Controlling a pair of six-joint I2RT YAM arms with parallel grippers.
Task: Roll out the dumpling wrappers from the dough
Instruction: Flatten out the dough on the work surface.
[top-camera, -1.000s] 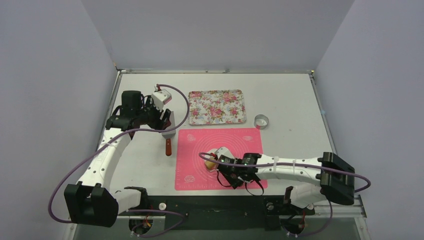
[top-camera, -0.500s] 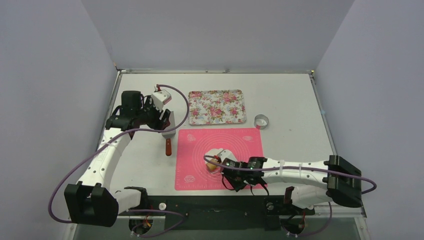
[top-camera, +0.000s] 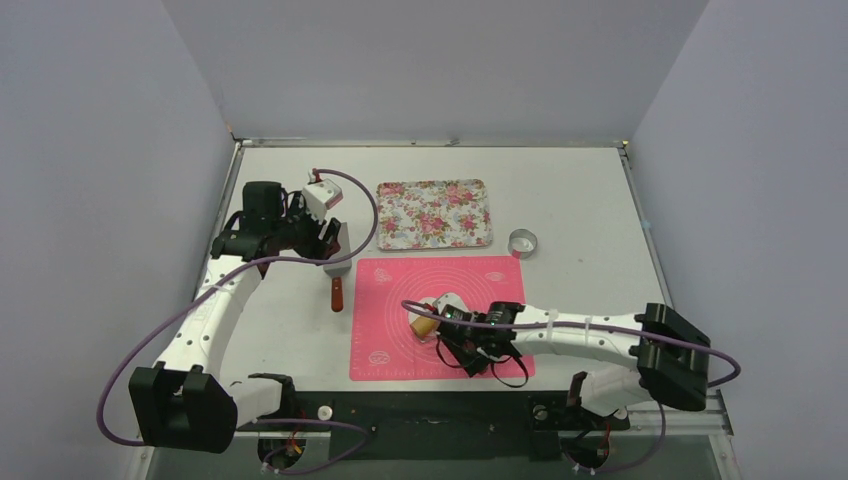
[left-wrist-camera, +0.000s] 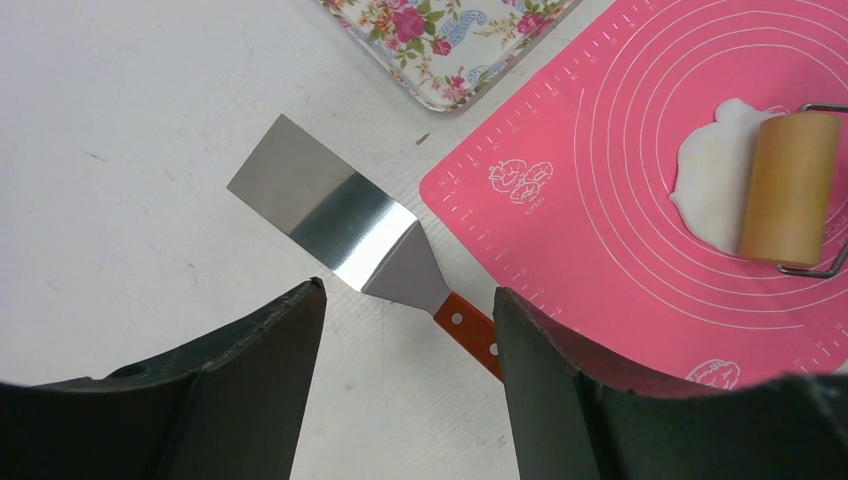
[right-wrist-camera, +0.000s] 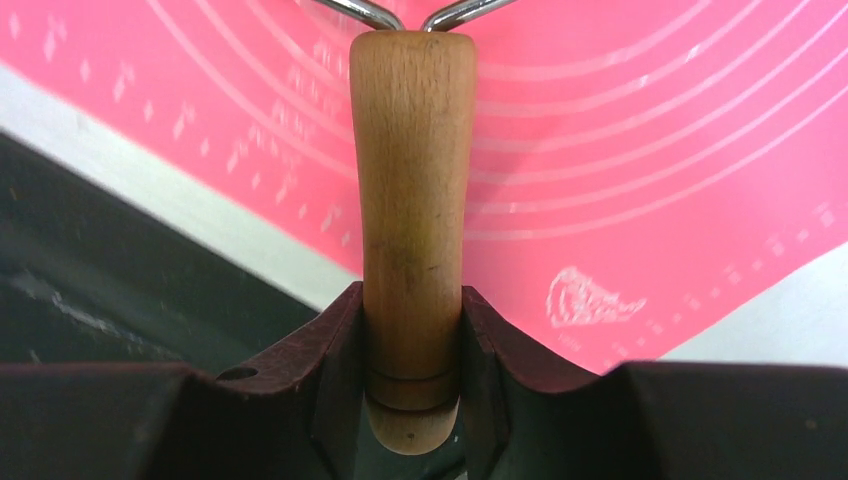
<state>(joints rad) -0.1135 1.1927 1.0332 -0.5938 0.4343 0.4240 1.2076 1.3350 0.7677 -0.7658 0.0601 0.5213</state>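
I have the right gripper (right-wrist-camera: 412, 350) clenched around the wooden handle (right-wrist-camera: 412, 200) of the small dough roller. Its drum (left-wrist-camera: 790, 187) lies over one edge of the dough (left-wrist-camera: 712, 185), a flattened white patch inside the ring markings of the pink silicone mat (left-wrist-camera: 600, 200). The mat lies against the near edge of the table (top-camera: 580, 200), about midway along it. My left gripper (left-wrist-camera: 408, 295) hangs released, jaws wide, over the metal spatula (left-wrist-camera: 330, 215), which lies just off the mat's left edge. A floral tray (top-camera: 434, 213) sits beyond the mat, and the ring cutter (top-camera: 522, 242) stands by the mat's far right corner.
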